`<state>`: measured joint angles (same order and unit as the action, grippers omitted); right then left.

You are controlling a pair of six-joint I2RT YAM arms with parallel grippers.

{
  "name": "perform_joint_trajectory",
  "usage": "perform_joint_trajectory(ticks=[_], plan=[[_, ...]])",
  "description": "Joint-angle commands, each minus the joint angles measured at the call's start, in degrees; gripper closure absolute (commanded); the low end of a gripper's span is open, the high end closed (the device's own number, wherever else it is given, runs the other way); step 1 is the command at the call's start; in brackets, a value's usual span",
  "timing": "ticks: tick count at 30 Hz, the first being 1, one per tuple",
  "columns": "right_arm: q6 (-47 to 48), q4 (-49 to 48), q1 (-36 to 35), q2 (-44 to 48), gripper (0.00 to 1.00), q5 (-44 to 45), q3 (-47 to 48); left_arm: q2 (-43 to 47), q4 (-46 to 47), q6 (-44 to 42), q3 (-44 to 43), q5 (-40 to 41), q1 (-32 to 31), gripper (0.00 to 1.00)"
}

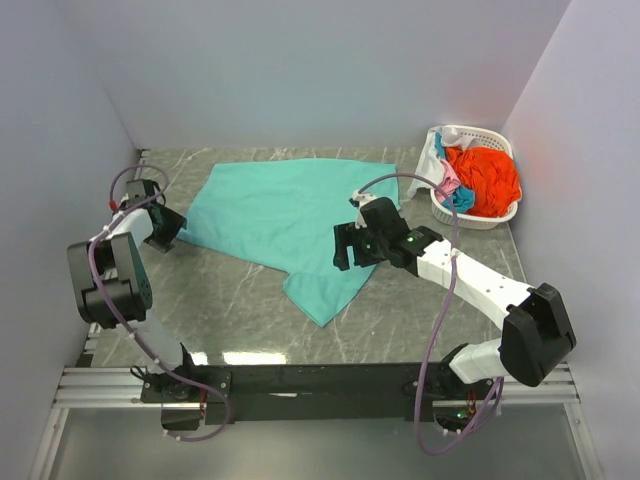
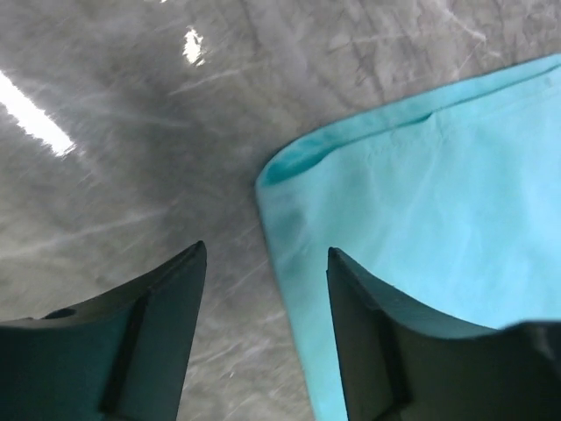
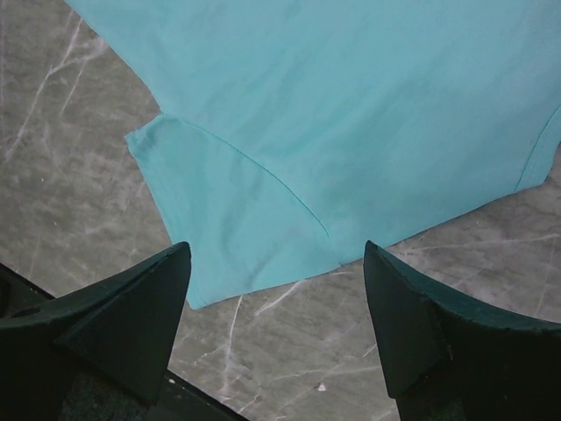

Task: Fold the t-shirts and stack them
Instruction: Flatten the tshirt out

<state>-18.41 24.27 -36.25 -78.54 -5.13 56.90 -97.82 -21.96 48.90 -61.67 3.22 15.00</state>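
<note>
Left gripper (image 2: 263, 254) is seen with its fingers parted and nothing pinched between them, hung just over the table (image 1: 240, 320) at the left corner of the teal-green t-shirt (image 1: 280, 215). The hemmed corner is caught right below the gap, though whether the cloth is touched can't be told. Right gripper (image 3: 276, 250) is spread wide with nothing held either, parked above a sleeve on the shirt's right side, with bare tabletop showing past the sleeve's edge. The shirt is laid out mostly flat across the middle of the table, one flap pointed toward the near edge. The tabletop is done in grey marble-look stuff with pale veins, glossy enough that bright strips of light are reflected near the front. A white latticed basket (image 1: 478, 221) is tucked into the far right corner, stuffed with an orange-red t-shirt (image 1: 487, 175), with pink cloth (image 1: 450, 182) and blue cloth (image 1: 461, 198) bunched beside it. Everything is boxed in by plain pale walls (image 1: 320, 70) on three sides.
</note>
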Motion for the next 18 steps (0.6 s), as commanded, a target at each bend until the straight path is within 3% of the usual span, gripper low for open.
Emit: perform_joint_trajectory(ticks=[1, 10, 18], plan=[[-0.3, -1.2, -0.3, 2.0, 0.15, 1.5, -0.3, -4.0, -0.4, -1.2, -3.7, -1.4, 0.3, 0.4], [-0.6, -1.4, -0.3, 2.5, 0.15, 2.5, -1.3, -8.4, -1.0, -0.9, -5.7, -0.2, 0.2, 0.47], [0.0, -0.5, -0.4, 3.5, 0.16, 3.5, -1.4, -10.1, -0.4, -2.7, -6.0, -1.7, 0.2, 0.68]])
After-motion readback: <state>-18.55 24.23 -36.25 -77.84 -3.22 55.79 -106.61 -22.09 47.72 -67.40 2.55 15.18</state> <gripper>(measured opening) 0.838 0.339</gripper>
